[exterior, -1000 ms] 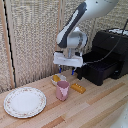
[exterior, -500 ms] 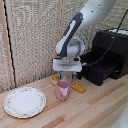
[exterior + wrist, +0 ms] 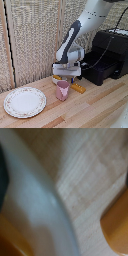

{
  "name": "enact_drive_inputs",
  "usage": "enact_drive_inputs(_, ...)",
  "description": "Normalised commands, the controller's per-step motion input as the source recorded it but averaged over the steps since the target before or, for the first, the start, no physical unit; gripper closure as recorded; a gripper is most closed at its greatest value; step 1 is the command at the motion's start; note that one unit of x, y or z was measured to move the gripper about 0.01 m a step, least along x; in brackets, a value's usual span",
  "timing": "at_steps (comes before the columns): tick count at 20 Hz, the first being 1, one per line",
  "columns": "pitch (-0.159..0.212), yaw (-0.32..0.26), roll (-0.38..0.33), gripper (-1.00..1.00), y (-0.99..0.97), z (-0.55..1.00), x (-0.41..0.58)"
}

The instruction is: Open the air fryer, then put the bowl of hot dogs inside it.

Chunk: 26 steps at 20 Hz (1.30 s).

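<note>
The glossy black air fryer stands at the exterior view's right, its lower drawer jutting forward. I cannot make out the handle; the arm's hand is in front of it. My gripper is down at the table just behind the pink cup, over the small bowl, of which only an orange-filled edge shows. The blurred wrist view is filled by the whitish bowl rim, very close, with orange hot dog pieces inside it. The fingers barely show.
A pink cup stands in front of the gripper. A bare yellow-orange stick lies between the cup and the air fryer, and it also shows in the wrist view. A big floral-rimmed plate lies at the left on the wooden table.
The gripper has come almost straight down to the bowl behind the pink cup.
</note>
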Motion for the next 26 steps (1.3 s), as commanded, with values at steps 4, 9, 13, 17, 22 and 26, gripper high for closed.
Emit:
enact_drive_inputs(4,0.004,0.045,0.0,1.0,0.05,-0.04,0.004)
enact_drive_inputs(9,-0.017,0.002,0.0,1.0,0.0,0.01,-0.078)
enact_drive_inputs(13,-0.054,-0.039,0.018,1.0,0.0,0.19,-0.144)
enact_drive_inputs(17,-0.084,-0.037,0.003,1.0,0.02,0.6,-0.298)
enact_drive_inputs(22,-0.041,-0.064,0.03,1.0,-0.02,0.86,-0.106)
enact_drive_inputs(26,-0.054,-0.093,0.002,1.0,-0.11,0.86,0.0)
